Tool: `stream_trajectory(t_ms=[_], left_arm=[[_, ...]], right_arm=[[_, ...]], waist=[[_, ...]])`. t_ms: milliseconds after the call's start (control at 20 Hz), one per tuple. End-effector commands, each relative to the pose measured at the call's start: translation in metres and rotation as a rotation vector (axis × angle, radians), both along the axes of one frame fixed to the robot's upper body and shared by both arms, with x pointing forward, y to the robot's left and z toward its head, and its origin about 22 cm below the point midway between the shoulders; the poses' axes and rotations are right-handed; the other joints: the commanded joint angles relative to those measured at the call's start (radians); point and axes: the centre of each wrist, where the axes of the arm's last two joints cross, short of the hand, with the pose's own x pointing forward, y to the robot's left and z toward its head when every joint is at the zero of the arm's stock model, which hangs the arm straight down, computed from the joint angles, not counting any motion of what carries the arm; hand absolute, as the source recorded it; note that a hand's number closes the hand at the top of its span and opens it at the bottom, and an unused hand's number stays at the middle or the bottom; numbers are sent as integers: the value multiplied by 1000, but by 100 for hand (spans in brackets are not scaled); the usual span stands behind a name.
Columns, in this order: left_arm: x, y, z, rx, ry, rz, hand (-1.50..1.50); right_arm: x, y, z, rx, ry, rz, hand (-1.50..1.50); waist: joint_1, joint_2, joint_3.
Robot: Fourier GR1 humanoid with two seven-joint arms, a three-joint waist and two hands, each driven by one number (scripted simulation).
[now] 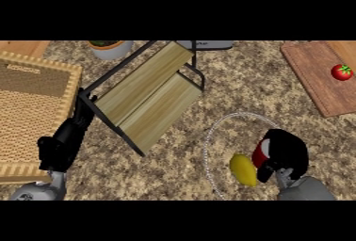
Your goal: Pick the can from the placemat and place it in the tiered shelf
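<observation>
Right robot hand [287,151], low at the right side of the view: fingers curled round the red can [260,151], hiding most of it; only a red strip shows at the hand's left edge. Can sits over the placemat [217,126], a round mat that blends with the table and is marked by a pale rim. Whether the can rests on the mat or is lifted clear cannot be told.

Yellow lemon-like fruit [243,169] lies on the placemat just beside the can, on its left, nearly touching the hand.

Left robot hand [68,136], low at the left side: fingers extended up toward the near left corner of the tiered shelf [149,94], fingertips at the black frame; holding nothing.

Tiered shelf: two light wooden boards in a black frame, set at a slant mid-table, well apart from the can.

Woven basket or tray [31,106] at the left edge, beside the left forearm.

Speckled table [243,75] under everything.

Farther: wooden cutting board [316,77] at upper right with a tomato [341,72] on it. At the far edge, a potted plant [110,48] and a grey object, partly cut off.
</observation>
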Motion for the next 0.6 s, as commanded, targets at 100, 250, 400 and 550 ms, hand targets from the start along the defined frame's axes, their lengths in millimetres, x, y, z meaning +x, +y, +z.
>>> stream_trajectory(t_ms=[100, 250, 400, 550], left_arm=[[-18, -9, -37, -12, 188, -40, 0], [-16, 1, -39, 22, 194, -13, 0], [-15, 4, -44, 2, 208, 17, 0], [-20, 2, -56, -10, 234, 24, 0]], right_arm=[[3, 28, 24, 63, -36, 576, 150], [4, 30, 41, 122, -67, 828, 150], [18, 16, 72, 178, -176, 919, 150], [37, -10, 116, 152, -292, 934, 150]], waist=[[66, 37, -22], [54, 35, -22], [14, 28, -23], [0, 28, -25]])
